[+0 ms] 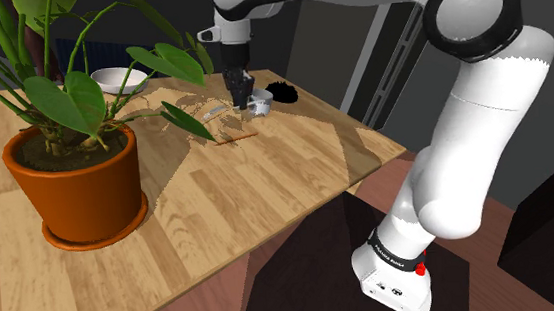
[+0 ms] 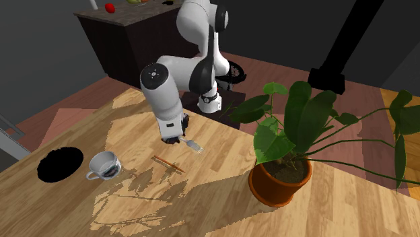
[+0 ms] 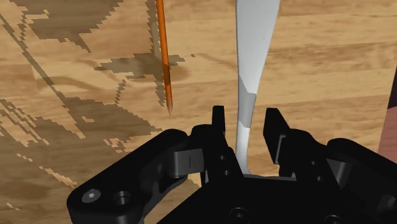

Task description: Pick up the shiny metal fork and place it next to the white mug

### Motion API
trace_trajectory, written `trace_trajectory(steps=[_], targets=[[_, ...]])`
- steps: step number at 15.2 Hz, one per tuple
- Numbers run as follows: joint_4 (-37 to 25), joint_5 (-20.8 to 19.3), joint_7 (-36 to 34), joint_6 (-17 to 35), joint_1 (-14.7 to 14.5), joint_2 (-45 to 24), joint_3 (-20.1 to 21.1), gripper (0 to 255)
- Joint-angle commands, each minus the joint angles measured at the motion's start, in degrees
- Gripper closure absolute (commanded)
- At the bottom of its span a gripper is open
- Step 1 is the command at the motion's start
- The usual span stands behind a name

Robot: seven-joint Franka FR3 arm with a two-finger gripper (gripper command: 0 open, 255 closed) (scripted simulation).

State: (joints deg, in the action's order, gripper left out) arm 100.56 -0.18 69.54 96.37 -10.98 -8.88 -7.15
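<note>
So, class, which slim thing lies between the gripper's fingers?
The grey fork; the orange stick lies beside it, outside the open gripper.

On the light wooden tabletop (image 1: 267, 190), the leafy plant in a round orange-brown clay pot (image 1: 77, 184) stands at the shoulder view's near left, with the round white bowl (image 1: 119, 78) behind it. Farther right lie the thin orange-brown stick (image 1: 234, 138), the grey metal fork (image 2: 194, 145) and, farthest, the white mug (image 1: 259, 103), beside a black area (image 1: 283, 91). The fork's handle runs between the black fingers (image 3: 219, 127), touching neither.
</note>
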Motion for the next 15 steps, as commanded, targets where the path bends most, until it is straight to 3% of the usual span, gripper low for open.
trace_trajectory(steps=[1,8,14,15], targets=[[-4.38,0.07,2.30,-1.19,1.32,-3.17,-0.91,255],[-20.81,0.96,9.92,-5.94,6.71,-14.76,-3.44,255],[-41.58,2.48,15.23,-13.31,12.32,-28.01,-4.39,255],[-40.51,2.44,15.19,-12.42,12.25,-27.83,-4.37,255]])
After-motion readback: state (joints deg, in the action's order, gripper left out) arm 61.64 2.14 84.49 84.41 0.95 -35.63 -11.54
